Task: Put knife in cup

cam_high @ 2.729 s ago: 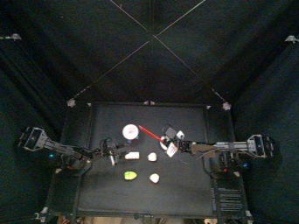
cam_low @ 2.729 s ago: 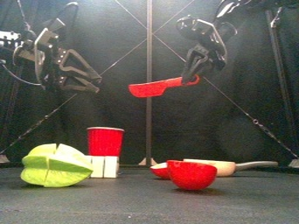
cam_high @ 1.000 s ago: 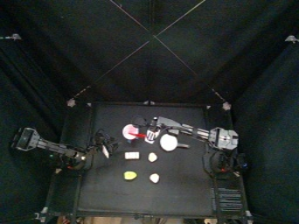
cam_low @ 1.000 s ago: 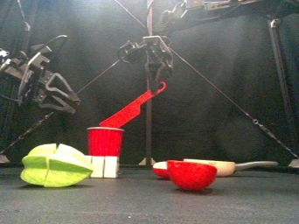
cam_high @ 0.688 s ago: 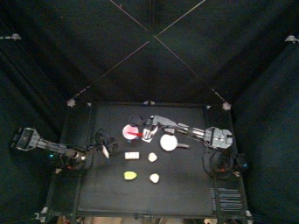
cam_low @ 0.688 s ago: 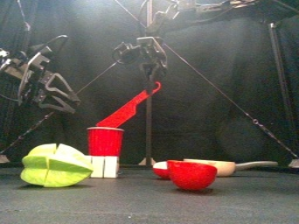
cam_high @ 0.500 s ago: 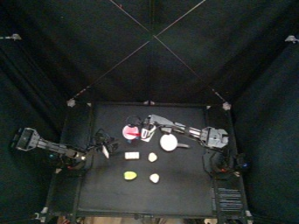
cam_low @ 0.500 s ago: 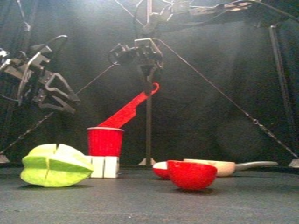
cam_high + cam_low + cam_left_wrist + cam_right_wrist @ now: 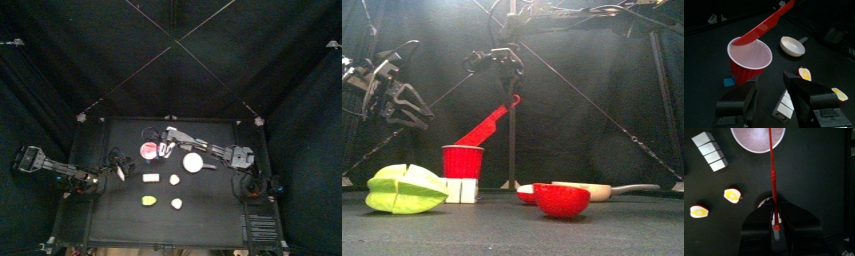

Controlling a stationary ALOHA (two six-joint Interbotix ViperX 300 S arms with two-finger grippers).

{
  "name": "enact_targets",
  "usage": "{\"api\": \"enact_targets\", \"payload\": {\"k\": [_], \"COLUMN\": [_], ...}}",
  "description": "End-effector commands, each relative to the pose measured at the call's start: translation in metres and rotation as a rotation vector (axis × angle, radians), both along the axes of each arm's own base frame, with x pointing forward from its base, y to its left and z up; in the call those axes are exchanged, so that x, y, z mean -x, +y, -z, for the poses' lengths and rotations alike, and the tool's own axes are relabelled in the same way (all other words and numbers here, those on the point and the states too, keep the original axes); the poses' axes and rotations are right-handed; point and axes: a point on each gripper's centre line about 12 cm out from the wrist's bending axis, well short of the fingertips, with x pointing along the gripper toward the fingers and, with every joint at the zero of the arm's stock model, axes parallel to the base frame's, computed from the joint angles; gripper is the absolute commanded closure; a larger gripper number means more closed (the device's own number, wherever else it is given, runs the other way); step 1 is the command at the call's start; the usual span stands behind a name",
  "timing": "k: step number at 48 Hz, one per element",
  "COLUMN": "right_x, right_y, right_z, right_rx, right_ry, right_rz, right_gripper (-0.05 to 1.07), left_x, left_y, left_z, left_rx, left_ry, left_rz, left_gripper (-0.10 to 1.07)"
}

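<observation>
**Booth:** Black curtains are closing in the small black table point(image 9: 214, 205) on every side. What are you gripping up there?

**Arm:** I'm pinching the slim red plastic toy knife point(image 9: 486, 126) by its handle end in my right gripper point(image 9: 775, 217), jaws narrowed onto it. I'm holding it slanted, handle high, blade pointing down toward the cup.

**Booth:** And the cup itself?

**Arm:** It's the red plastic cup with the pale inside point(image 9: 749, 61), standing upright on the table toward the left side. The knife's tip is sitting right at the rim, over the mouth; from my left wrist it's lying across the rim. I can't tell whether it's touching.

**Booth:** Your other side?

**Arm:** My left gripper point(image 9: 771, 95) is hanging above the table to the left of the cup, jaws spread wide, carrying nothing.

**Booth:** Anything else around?

**Arm:** A yellow-green lump point(image 9: 404, 188) is lying at the front left, white blocks point(image 9: 462, 190) are sitting just in front of the cup, a red toy apple slice point(image 9: 561, 198) is resting front and centre, and a cream dish with a handle point(image 9: 792, 45) is lying beyond it.
</observation>
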Motion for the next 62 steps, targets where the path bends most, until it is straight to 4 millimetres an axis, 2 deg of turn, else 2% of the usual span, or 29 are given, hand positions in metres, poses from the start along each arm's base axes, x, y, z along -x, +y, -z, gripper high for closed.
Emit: {"api": "enact_targets", "payload": {"k": [1,12,21,35,62], "right_x": [0.001,-0.002,0.004,0.002,0.0], "right_y": [0.002,0.004,0.007,0.006,0.009], "right_z": [-0.023,-0.022,-0.033,-0.049,-0.017], "right_rx": [0.005,-0.012,-0.012,-0.002,-0.078], "right_ry": [-0.059,-0.056,-0.059,-0.106,-0.029], "right_rz": [-0.004,-0.013,-0.007,-0.002,-0.013], "right_gripper": [0.52,0.52,0.52,0.52,0.52], "left_x": [-0.003,-0.002,-0.002,-0.002,-0.002], "left_y": [-0.001,-0.001,-0.001,-0.001,-0.001], "left_z": [-0.005,-0.003,-0.003,-0.003,-0.003], "left_rx": [-0.007,-0.006,-0.006,-0.006,-0.008], "left_ry": [-0.015,-0.01,-0.01,-0.01,-0.007], "left_rz": [0.003,0.004,0.004,0.004,0.004], "left_gripper": [0.18,0.18,0.18,0.18,0.18]}}
